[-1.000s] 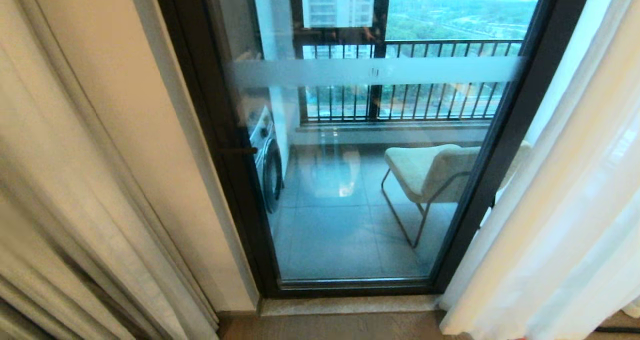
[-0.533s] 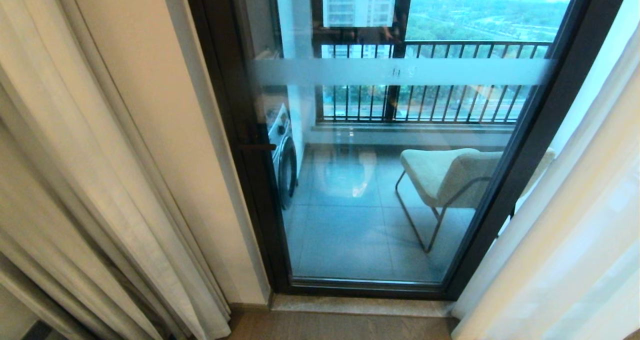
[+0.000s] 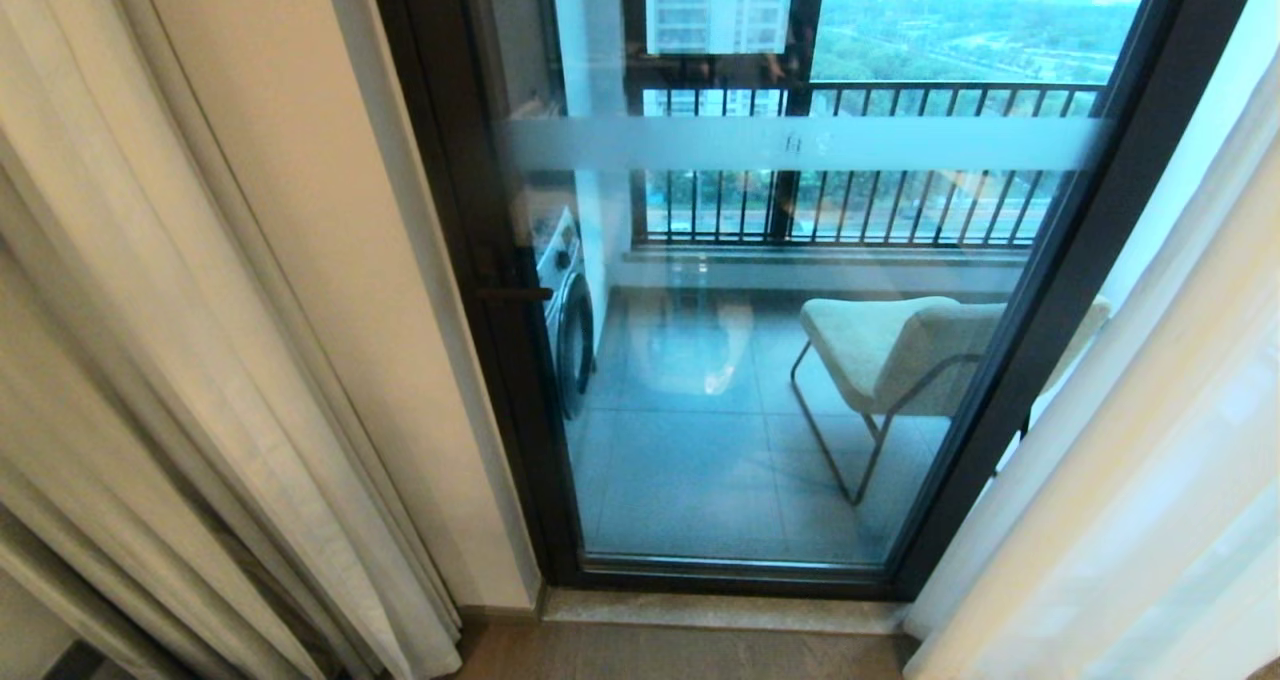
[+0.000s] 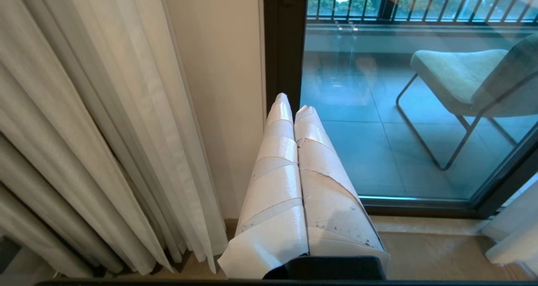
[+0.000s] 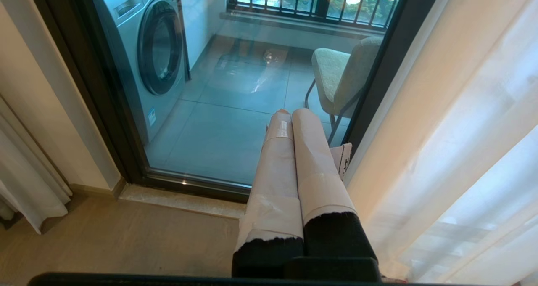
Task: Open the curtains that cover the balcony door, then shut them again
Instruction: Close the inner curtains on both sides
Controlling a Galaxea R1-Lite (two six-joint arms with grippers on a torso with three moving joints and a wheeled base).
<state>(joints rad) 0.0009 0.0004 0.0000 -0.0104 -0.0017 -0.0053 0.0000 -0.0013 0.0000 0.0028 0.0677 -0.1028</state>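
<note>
Nearest to you, the left gripper [image 4: 293, 108] has its tape-wrapped fingers [image 4: 273, 185] pressed together on nothing, poised above the floor just beside the gathered beige fold of the curtains [image 4: 84, 122]. Your right gripper [image 5: 286, 112] is likewise pressed together and empty, close to the sheer white panel [image 5: 454, 130], though whether it touches the fabric cannot be told. Neither arm appears in the head view.

Beyond them, the curtains hang parted: the thick drape [image 3: 150, 360] bunched at your left against the wall [image 3: 300, 210], the sheer panel [image 3: 1150, 440] at your right. Between them the balcony door [image 3: 800, 360] stands uncovered, its dark frame [image 3: 480, 290] and frosted band [image 3: 800, 143] fully exposed.

Farthest, behind the glass: a washing machine [image 5: 143, 46], a chair [image 3: 880, 345] and the black railing [image 3: 850, 200].
</note>
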